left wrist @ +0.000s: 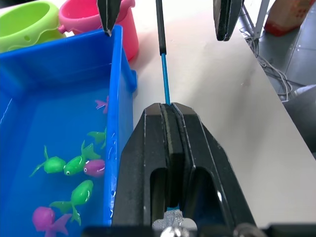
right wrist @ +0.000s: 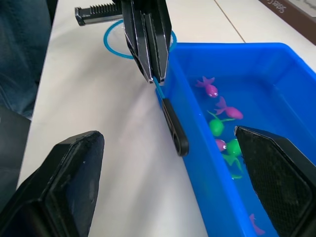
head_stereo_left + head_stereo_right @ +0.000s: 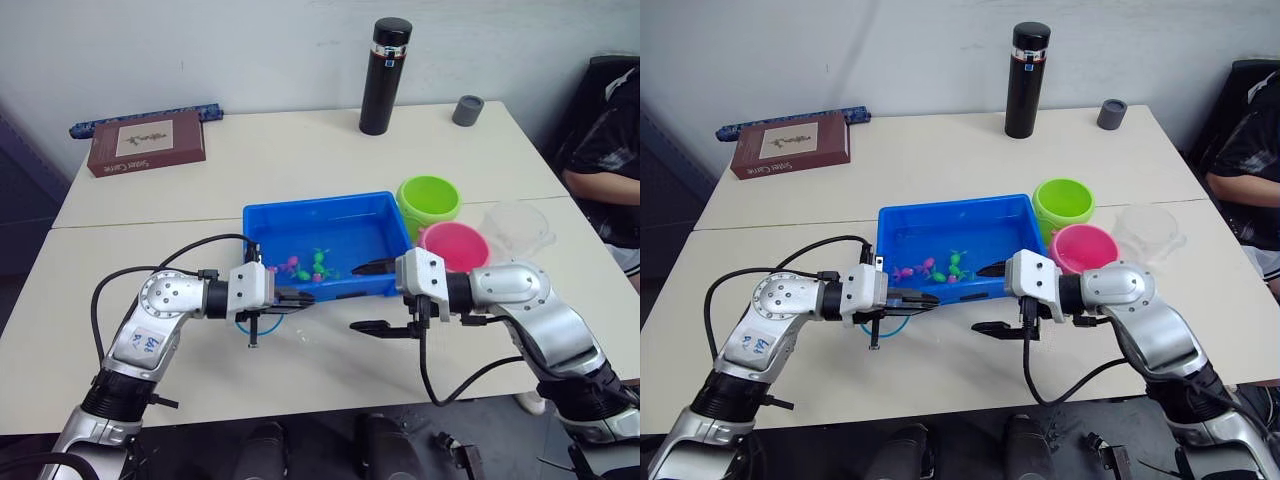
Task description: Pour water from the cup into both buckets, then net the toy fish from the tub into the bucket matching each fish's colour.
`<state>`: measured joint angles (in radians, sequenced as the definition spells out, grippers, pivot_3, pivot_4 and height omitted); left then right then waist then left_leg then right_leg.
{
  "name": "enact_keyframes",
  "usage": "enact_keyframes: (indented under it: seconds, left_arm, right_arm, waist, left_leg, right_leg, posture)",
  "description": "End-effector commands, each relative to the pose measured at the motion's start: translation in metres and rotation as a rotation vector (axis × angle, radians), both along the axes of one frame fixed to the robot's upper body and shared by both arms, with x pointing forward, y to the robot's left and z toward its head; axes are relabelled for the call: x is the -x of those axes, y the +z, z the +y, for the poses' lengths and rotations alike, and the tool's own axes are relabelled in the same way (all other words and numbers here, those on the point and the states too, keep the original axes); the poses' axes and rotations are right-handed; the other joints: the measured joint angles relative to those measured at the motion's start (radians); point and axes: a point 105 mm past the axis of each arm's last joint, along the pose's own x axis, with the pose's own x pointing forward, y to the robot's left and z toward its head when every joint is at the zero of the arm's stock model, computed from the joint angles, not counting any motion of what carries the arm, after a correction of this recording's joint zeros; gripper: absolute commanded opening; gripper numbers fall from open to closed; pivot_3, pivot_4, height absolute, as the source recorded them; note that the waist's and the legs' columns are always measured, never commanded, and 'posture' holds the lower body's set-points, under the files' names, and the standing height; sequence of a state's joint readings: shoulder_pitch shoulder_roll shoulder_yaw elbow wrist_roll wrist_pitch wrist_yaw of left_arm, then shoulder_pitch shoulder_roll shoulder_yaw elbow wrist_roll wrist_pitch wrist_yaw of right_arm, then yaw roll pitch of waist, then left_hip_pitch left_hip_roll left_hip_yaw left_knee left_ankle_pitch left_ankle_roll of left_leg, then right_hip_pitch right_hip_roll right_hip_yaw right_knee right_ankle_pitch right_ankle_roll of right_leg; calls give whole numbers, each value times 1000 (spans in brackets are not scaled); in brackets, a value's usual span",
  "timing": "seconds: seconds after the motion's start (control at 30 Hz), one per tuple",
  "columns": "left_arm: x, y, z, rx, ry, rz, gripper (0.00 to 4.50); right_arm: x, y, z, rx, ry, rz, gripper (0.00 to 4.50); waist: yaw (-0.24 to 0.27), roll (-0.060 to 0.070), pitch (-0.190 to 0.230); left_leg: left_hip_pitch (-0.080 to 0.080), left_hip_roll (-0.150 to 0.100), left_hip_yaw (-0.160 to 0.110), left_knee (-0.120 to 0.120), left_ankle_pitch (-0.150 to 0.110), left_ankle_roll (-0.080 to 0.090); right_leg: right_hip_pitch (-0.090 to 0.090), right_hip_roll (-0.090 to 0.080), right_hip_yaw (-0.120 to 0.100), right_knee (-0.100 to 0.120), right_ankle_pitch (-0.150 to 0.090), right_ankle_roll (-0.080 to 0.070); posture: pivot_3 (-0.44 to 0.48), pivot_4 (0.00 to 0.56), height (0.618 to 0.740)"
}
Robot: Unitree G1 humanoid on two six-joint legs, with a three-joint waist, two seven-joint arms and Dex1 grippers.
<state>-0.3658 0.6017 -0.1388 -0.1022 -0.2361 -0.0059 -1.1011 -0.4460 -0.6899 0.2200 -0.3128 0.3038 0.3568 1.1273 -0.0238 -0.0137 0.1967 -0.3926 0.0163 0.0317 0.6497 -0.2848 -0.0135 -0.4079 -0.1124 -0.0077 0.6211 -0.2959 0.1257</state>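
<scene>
My left gripper (image 3: 303, 297) is shut on the thin blue rod of a small net (image 1: 165, 79) in front of the blue tub (image 3: 262, 222). The net's blue ring (image 2: 112, 40) lies under that gripper. Its black handle (image 2: 176, 129) points at my right gripper (image 3: 373, 297), which stands open facing it, one finger over the tub's front rim, one over the table. Several pink and green toy fish (image 3: 303, 268) float in the tub's water. The lime green bucket (image 3: 428, 200) and the pink bucket (image 3: 453, 247) stand right of the tub. The clear cup (image 3: 516, 228) stands upright beyond them.
A tall black flask (image 3: 384, 75) and a small grey cup (image 3: 467, 110) stand at the table's far side. A brown box (image 3: 146, 142) lies far left. A person (image 3: 605, 160) sits at the right edge. The table's front edge is close below both grippers.
</scene>
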Motion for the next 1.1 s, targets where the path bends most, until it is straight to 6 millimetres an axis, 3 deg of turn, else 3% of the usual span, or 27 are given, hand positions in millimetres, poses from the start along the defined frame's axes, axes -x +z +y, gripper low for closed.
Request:
enact_keyframes:
  seconds: [0.03, 0.4, 1.1]
  left_arm:
    - [3, -1, -2, -5, -20, -19, 25]
    - [1, 0, -4, 5, -21, -31, 25]
    - [-3, 10, -9, 49, -1, -78, 25]
  right_arm:
    - [8, 10, 9, -28, 50, -21, 4500]
    - [11, 16, 18, -54, 66, -7, 4500]
    - [0, 7, 14, -68, 10, 30, 4500]
  waist:
    - [0, 0, 0]
    - [0, 0, 0]
    - [0, 0, 0]
  left_leg:
    - [0, 0, 0, 0, 0, 0]
    - [0, 0, 0, 0, 0, 0]
    - [0, 0, 0, 1, 0, 0]
  right_leg:
    - [0, 0, 0, 0, 0, 0]
    - [0, 0, 0, 0, 0, 0]
    - [0, 0, 0, 1, 0, 0]
  posture:
    - [0, 150, 740]
    - [0, 150, 740]
    - [0, 150, 740]
